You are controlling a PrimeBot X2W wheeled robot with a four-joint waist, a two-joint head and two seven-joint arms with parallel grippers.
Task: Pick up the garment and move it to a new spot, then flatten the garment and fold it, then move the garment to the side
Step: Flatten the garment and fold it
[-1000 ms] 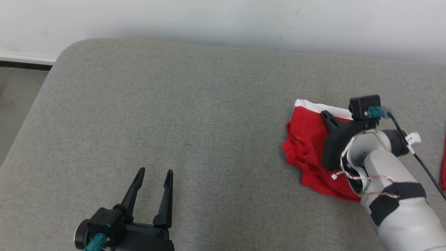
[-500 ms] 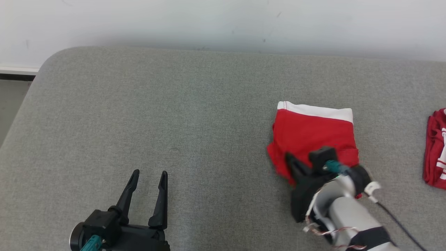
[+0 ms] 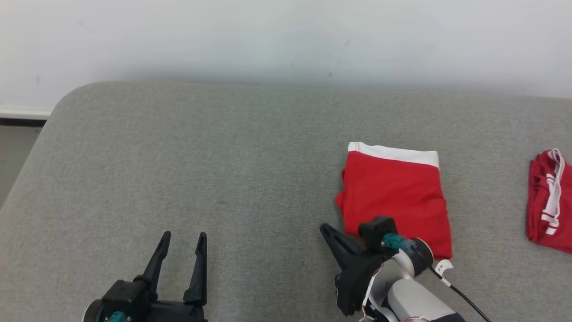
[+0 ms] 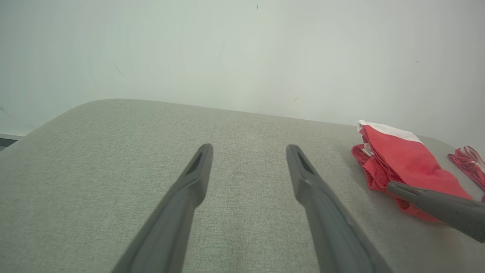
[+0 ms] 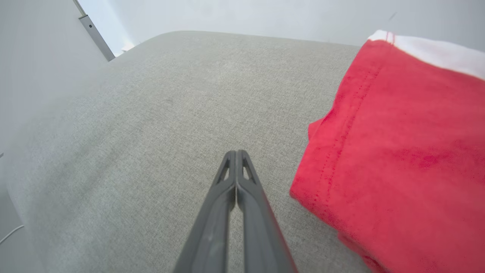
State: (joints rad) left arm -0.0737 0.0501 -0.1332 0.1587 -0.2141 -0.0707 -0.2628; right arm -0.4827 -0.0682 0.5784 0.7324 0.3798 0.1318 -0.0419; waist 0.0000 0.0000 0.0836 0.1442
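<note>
Pale forearm (image 3: pixel 413 300) with black cable (image 3: pixel 464 298), teal connector (image 3: pixel 395 241), black fingers (image 3: pixel 199 264).

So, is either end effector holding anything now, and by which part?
Nothing is held. The right end effector is shut on itself, beside the folded red garment; the left end effector is open above the grey cushion.

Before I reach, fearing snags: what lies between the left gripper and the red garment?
Bare grey cushion, in head view; shut right gripper sits beside the red garment.

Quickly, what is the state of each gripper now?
Left gripper: open, holding nothing.
Right gripper: closed, holding nothing, beside the red garment.
</note>
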